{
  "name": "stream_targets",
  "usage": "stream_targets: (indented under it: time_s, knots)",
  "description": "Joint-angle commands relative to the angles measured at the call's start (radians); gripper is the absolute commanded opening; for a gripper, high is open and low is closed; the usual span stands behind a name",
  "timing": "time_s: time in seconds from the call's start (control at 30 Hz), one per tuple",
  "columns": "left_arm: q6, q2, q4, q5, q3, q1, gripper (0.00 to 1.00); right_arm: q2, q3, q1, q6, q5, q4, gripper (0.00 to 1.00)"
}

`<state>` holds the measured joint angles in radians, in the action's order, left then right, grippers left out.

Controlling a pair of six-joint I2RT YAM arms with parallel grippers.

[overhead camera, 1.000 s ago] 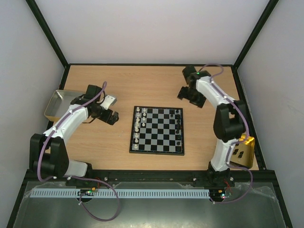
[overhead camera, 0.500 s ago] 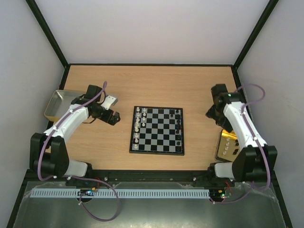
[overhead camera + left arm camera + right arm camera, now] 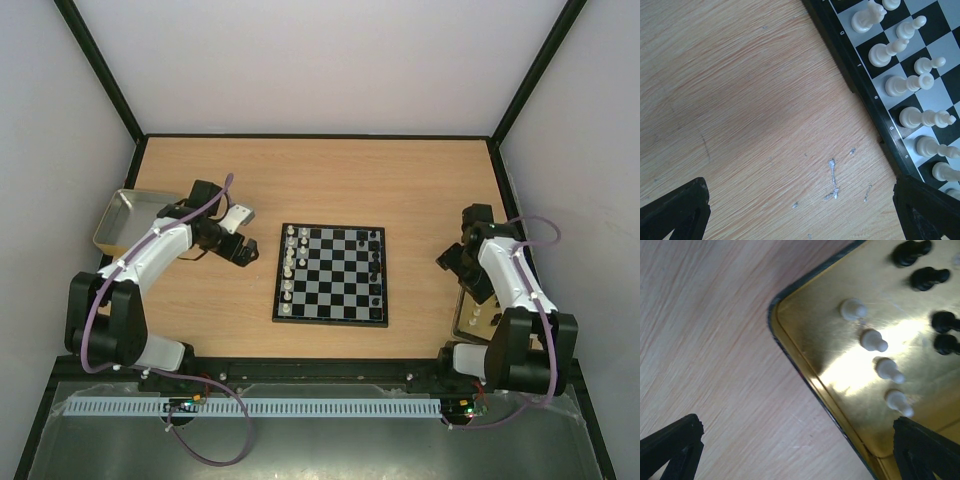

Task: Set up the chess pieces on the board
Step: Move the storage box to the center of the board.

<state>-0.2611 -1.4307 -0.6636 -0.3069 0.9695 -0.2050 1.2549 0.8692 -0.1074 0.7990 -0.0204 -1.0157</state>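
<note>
The board [image 3: 335,285] lies mid-table. White chess pieces [image 3: 290,262] stand in its two left files and black pieces [image 3: 376,265] along its right edge. My left gripper [image 3: 241,251] is open and empty over bare wood just left of the board. In the left wrist view the gripper [image 3: 802,217] sees the board's frame [image 3: 860,85] and white pieces [image 3: 905,85] at upper right. My right gripper [image 3: 455,262] is open and empty above the left edge of the gold tin [image 3: 478,318]. In the right wrist view the gripper [image 3: 797,455] is over the tin [image 3: 850,405], which holds loose white pieces [image 3: 874,341] and black pieces [image 3: 926,277].
A silver metal tray [image 3: 118,215] sits at the left edge behind my left arm. The table is walled on three sides. The right arm covers part of the gold tin in the top view.
My right arm has swung from the far right corner back towards the near right, over the gold tin. My left gripper has edged slightly towards the board.
</note>
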Motion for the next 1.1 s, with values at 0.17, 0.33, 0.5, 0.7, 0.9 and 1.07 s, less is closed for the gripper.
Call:
stream_targets:
  time_s: [0.17,0.33,0.5,0.7,0.9,1.07]
  knots:
    - [0.008,-0.001,-0.009,-0.003,0.01,-0.006,1.0,0.059,-0.071,-0.007,-0.058,-0.108,0.137,0.98]
    - [0.007,-0.023,-0.004,-0.004,0.022,-0.007,0.99,0.044,-0.092,0.004,-0.073,-0.201,0.158,0.92]
    - [0.01,-0.044,-0.002,-0.003,0.036,-0.01,0.99,0.007,-0.067,0.098,-0.047,-0.255,0.153,0.85]
    - [0.011,-0.059,-0.001,-0.001,0.046,-0.014,1.0,-0.014,-0.075,0.213,0.02,-0.359,0.19,0.76]
    - [0.013,-0.069,0.001,0.007,0.048,-0.018,0.99,0.019,-0.064,0.361,0.106,-0.416,0.26,0.71]
    - [0.015,-0.067,-0.003,0.011,0.051,-0.019,1.0,0.047,-0.056,0.448,0.141,-0.415,0.278,0.7]
